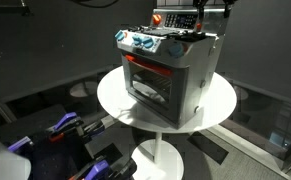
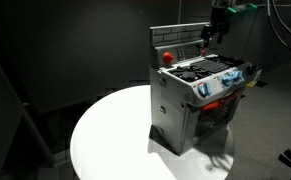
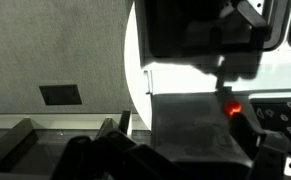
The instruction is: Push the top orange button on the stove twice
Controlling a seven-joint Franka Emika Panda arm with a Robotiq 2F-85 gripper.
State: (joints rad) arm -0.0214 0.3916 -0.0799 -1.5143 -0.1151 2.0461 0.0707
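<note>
The silver-grey toy stove [image 1: 175, 75] stands on a round white table [image 1: 115, 95], and both show in both exterior views, the stove here [image 2: 190, 105]. Its red oven handle sits below a row of blue-white knobs [image 1: 145, 42]. An orange-red button [image 2: 167, 57] sits on the silver-grey upright back panel [image 2: 180, 40]. It glows in the wrist view [image 3: 232, 110]. My gripper [image 2: 214, 38] hangs above the stove's back right corner, close to the panel with a fingertip at the button. It also shows in an exterior view [image 1: 200, 20]. It looks open and empty. In the wrist view the jaws [image 3: 185, 165] are dark and blurred.
The white table edge [image 2: 85, 130] rings the stove. Dark curtains surround the scene. Purple-and-black gear [image 1: 65, 128] lies on the floor in front of the table. A green-tipped fitting [image 2: 247, 8] and cables hang near the arm.
</note>
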